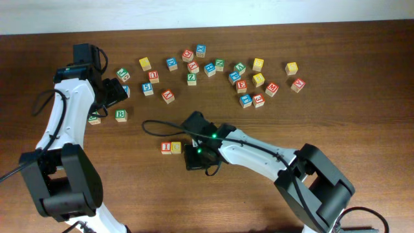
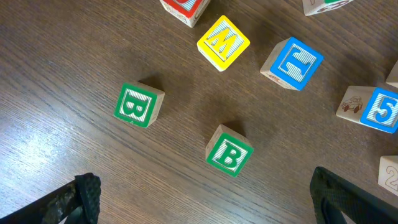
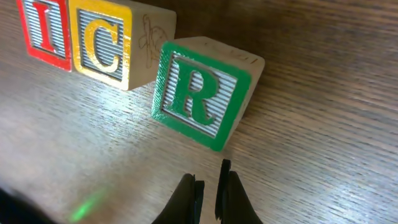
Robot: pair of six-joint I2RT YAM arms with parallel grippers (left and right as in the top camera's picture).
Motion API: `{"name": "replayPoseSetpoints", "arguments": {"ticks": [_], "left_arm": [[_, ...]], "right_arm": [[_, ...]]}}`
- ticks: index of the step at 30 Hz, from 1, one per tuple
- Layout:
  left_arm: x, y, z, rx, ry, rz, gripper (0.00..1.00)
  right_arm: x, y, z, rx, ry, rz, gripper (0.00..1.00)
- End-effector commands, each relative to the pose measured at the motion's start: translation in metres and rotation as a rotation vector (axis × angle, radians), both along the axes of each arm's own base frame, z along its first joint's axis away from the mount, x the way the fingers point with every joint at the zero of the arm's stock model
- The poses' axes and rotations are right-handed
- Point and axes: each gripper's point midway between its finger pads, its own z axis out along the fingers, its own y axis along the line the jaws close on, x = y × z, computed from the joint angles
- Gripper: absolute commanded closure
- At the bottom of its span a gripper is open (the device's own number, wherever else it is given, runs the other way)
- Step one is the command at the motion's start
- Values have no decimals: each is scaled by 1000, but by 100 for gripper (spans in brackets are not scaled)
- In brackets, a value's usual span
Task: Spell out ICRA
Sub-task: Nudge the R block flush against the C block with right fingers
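A red I block (image 3: 45, 28) and a yellow C block (image 3: 99, 40) stand side by side; they also show from overhead as the I block (image 1: 166, 147) and the C block (image 1: 176, 147). Just right of C sits a green R block (image 3: 199, 93), turned askew, its corner close to C. My right gripper (image 3: 210, 186) is shut and empty, just in front of the R block. From overhead the right gripper (image 1: 194, 157) hides the R block. My left gripper (image 2: 205, 208) hangs wide open over bare wood near a green B block (image 2: 229, 151). I cannot single out an A block.
Several loose letter blocks lie scattered across the far half of the table (image 1: 213, 68). Below the left wrist are a second green B block (image 2: 138, 104), a yellow M block (image 2: 222, 42) and a blue block (image 2: 293, 62). A black cable (image 1: 158, 126) runs behind the row.
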Motion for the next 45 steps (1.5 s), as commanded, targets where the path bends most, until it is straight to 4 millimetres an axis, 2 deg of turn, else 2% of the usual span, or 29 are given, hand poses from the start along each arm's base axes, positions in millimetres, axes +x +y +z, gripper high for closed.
{"name": "replayPoseSetpoints", "arguments": {"ticks": [1,16,42,44,45], "left_arm": [[-2,0,-3,-4,9,-1,1],[-2,0,-3,-4,9,-1,1],[-2,0,-3,-3,9,-1,1],[-2,0,-3,-4,9,-1,1],[-2,0,-3,-4,9,-1,1]], "right_arm": [[7,-3,-5,-31,-40,-17,96],[21,-2,-4,-33,-105,-34,96],[22,1,-3,-24,-111,-33,96],[18,-4,-5,-44,-94,-32,95],[16,-6,-6,-56,-83,-32,90]]}}
